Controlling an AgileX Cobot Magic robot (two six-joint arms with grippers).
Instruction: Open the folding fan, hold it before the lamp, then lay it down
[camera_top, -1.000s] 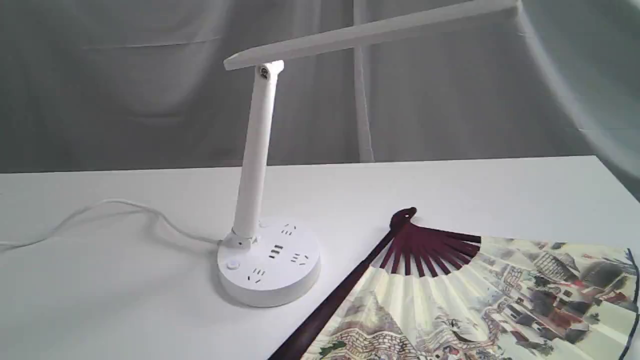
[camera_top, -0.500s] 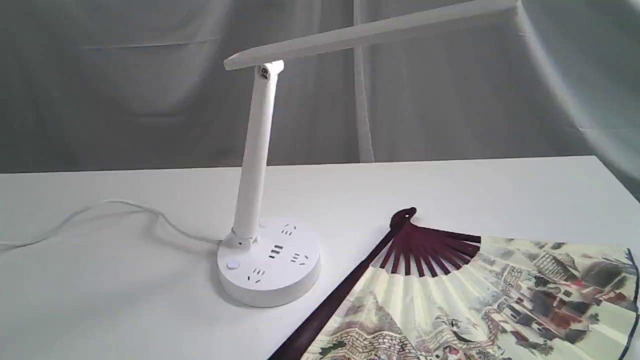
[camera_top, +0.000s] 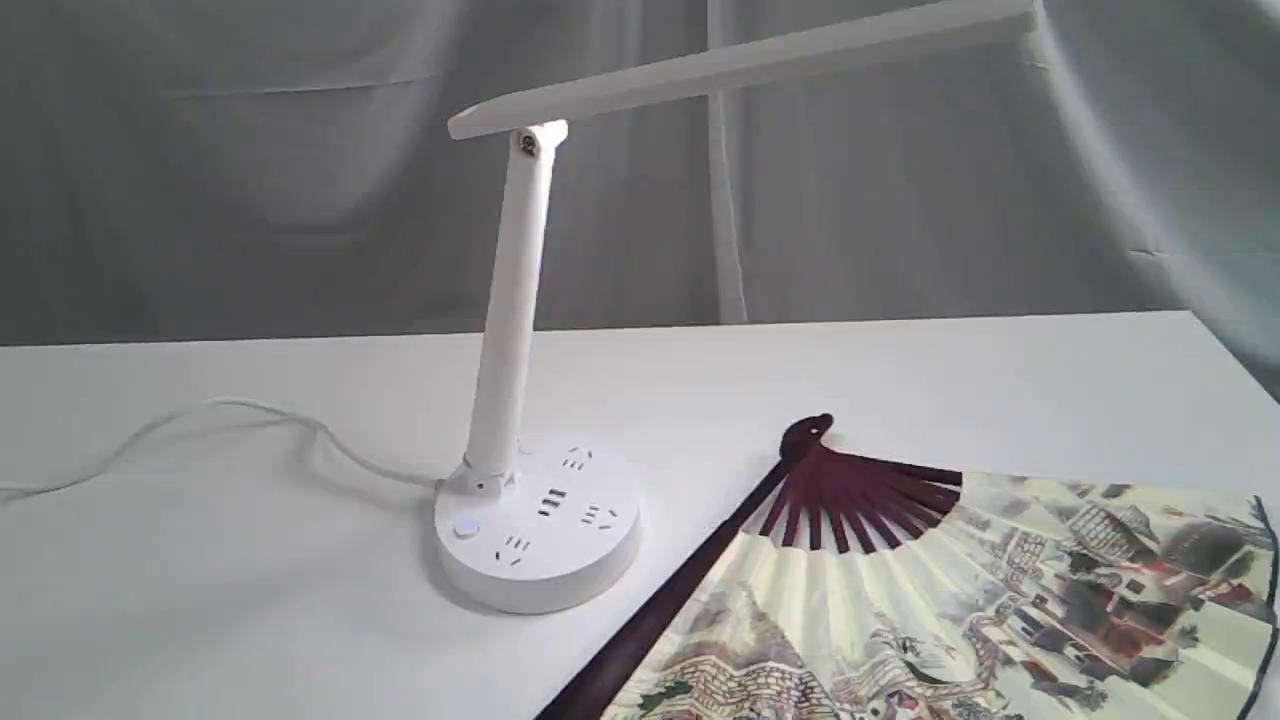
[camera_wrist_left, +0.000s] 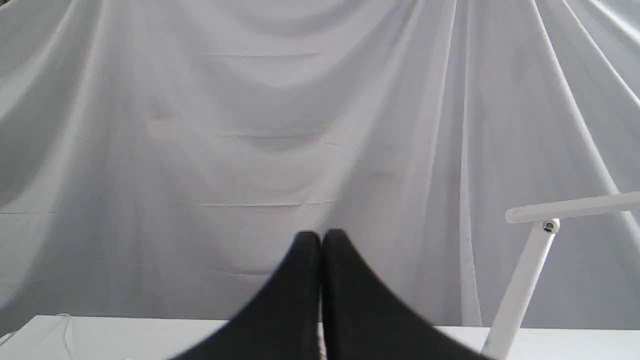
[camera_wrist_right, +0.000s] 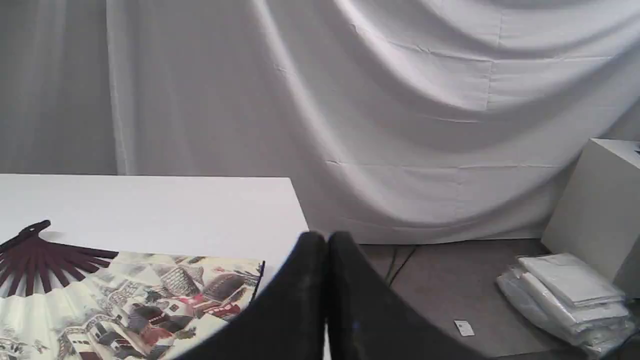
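The folding fan (camera_top: 950, 600) lies spread open and flat on the white table (camera_top: 250, 600) at the front right, maroon ribs meeting at its pivot, painted leaf facing up; it also shows in the right wrist view (camera_wrist_right: 125, 295). To its left stands the white lamp (camera_top: 510, 340), with its round base, upright stem and long bar head; part of it shows in the left wrist view (camera_wrist_left: 525, 280). My left gripper (camera_wrist_left: 320, 240) is shut and empty, raised off the table. My right gripper (camera_wrist_right: 326, 240) is shut and empty, beside the table's right edge. Neither gripper appears in the exterior view.
The lamp's white cord (camera_top: 200, 420) trails left across the table. Grey drapes (camera_top: 250, 170) hang behind. Past the table's right edge is floor with a white box (camera_wrist_right: 595, 200) and stacked plastic-wrapped packs (camera_wrist_right: 565, 290).
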